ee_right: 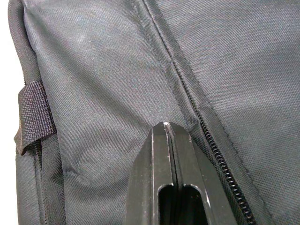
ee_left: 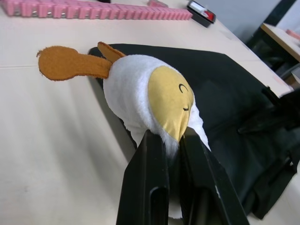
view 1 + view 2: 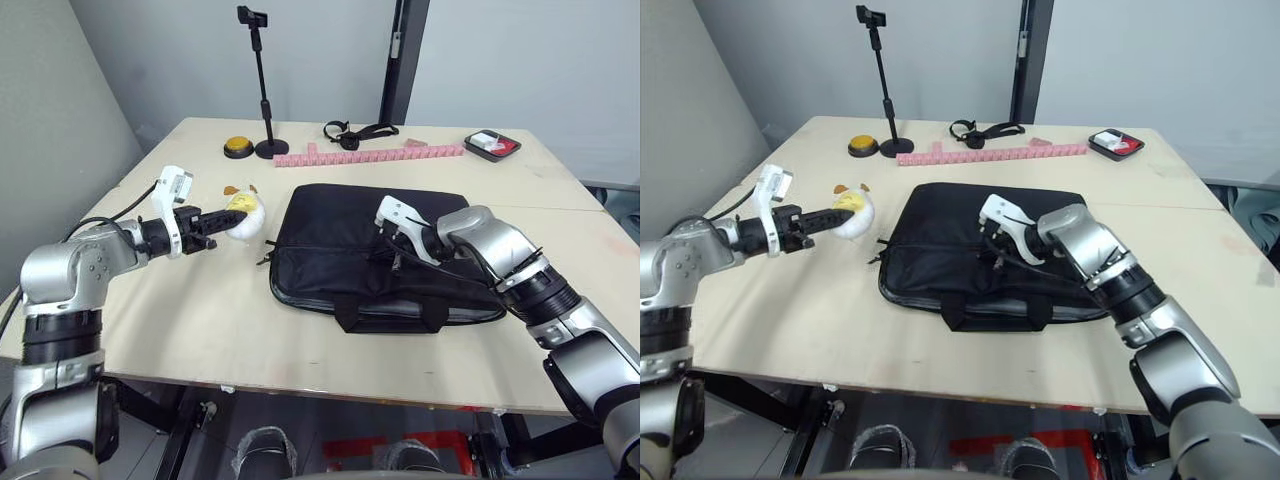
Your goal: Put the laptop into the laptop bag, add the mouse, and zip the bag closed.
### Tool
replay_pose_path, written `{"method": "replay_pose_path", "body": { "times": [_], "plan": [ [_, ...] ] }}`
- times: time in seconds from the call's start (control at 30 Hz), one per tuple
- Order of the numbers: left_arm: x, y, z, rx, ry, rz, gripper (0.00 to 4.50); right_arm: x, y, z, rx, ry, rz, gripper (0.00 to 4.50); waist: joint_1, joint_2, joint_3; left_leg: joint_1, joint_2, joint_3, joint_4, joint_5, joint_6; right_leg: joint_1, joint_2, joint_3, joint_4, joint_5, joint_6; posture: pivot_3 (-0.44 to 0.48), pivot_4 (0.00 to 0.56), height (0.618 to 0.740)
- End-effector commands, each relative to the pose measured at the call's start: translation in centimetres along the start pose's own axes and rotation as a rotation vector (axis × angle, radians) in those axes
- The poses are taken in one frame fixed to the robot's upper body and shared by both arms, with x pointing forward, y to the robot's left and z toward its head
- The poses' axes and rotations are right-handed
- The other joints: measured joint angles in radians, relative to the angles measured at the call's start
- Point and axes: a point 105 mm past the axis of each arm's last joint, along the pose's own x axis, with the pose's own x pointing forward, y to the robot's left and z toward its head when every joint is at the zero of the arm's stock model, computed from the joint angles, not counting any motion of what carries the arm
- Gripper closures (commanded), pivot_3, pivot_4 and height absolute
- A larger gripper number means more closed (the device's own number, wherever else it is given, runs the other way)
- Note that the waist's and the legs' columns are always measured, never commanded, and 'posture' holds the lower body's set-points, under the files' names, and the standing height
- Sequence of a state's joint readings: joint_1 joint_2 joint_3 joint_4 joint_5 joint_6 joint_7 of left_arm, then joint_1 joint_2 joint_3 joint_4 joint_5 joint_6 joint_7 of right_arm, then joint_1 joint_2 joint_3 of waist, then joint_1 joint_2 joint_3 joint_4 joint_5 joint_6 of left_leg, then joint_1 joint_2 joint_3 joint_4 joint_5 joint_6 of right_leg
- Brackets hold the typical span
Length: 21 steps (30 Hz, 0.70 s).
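The black laptop bag (image 3: 340, 225) lies flat in the middle of the table, its strap handles (image 3: 390, 312) toward the near edge. My right gripper (image 1: 164, 126) is shut, and its tip rests on the bag's top fabric beside a zipper line (image 1: 213, 140). Just left of the bag, my left gripper (image 2: 172, 138) is shut on a white soft duck toy (image 2: 150, 93) with a yellow face and orange feet and holds it over the table. The laptop and the mouse are out of view.
Along the far side of the table stand a black phone stand (image 3: 262, 80), a yellow button (image 3: 238, 147), a long pink strip (image 3: 370, 155), a black strap (image 3: 355, 131) and a small black-rimmed tray (image 3: 492, 145). Bare wood (image 3: 190, 320) runs in front of the bag.
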<state>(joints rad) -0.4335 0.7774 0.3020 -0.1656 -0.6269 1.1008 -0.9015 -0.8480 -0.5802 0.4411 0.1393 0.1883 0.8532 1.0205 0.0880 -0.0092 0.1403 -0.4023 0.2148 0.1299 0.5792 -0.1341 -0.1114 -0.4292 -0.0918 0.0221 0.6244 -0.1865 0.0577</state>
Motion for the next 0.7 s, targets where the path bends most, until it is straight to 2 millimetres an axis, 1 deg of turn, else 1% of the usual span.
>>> {"method": "replay_pose_path", "body": {
  "times": [0.03,0.07,0.17,0.37,0.4,0.5,0.7],
  "plan": [
    [0.0,-2.5,-1.0,0.143,0.088,-0.081,4.45,0.8,-0.9,-3.0,0.063,0.124,-0.046,4.5,-0.003,0.0,0.0,0.001,0.0,0.001,-0.002,0.0,0.0,0.0,0.0,0.0,-0.001,0.0,0.0,0.0,0.15,0.739],
    [0.1,-2.6,-1.1,0.151,0.093,-0.081,4.45,0.8,-0.9,-3.0,0.061,0.127,-0.041,4.5,-0.001,0.0,0.0,0.001,0.0,0.001,-0.003,0.0,0.0,0.0,0.0,0.0,-0.001,0.0,0.0,0.0,0.15,0.739],
    [0.4,-3.9,-1.6,0.165,0.101,-0.129,4.45,1.0,-0.8,-3.0,0.059,0.13,-0.034,4.5,-0.002,0.0,0.0,0.001,0.001,0.001,-0.003,0.0,0.0,0.0,0.001,0.0,-0.001,0.0,0.0,0.0,0.15,0.739],
    [0.5,-6.8,-3.9,0.192,0.187,-0.247,4.45,1.1,-0.7,-3.0,0.061,0.136,-0.027,4.5,-0.015,0.0,0.0,0.002,0.0,0.002,-0.003,0.0,0.0,0.0,0.001,0.002,-0.002,0.0,0.0,0.0,0.15,0.739],
    [0.4,-7.6,-4.5,0.208,0.206,-0.278,4.45,1.1,-0.7,-3.0,0.062,0.138,-0.024,4.5,-0.018,0.0,0.0,0.001,0.0,0.002,-0.003,0.0,0.0,-0.001,0.001,0.002,-0.002,0.0,0.0,0.0,0.15,0.739],
    [0.3,-9.2,-4.5,0.215,0.195,-0.346,4.45,1.2,-0.4,-3.1,0.063,0.145,-0.011,4.5,-0.019,0.0,-0.001,0.001,0.0,0.003,-0.004,0.0,0.0,-0.001,0.001,0.002,-0.003,0.0,0.0,0.0,0.15,0.739],
    [0.3,-10.4,-5.4,0.281,0.251,-0.388,4.45,1.3,-0.1,-3.2,0.059,0.156,0.006,4.5,-0.019,0.0,-0.001,0.001,0.0,0.003,-0.004,0.0,0.0,-0.002,0.001,0.003,-0.003,0.0,0.001,0.0,0.15,0.739]
  ]
}}
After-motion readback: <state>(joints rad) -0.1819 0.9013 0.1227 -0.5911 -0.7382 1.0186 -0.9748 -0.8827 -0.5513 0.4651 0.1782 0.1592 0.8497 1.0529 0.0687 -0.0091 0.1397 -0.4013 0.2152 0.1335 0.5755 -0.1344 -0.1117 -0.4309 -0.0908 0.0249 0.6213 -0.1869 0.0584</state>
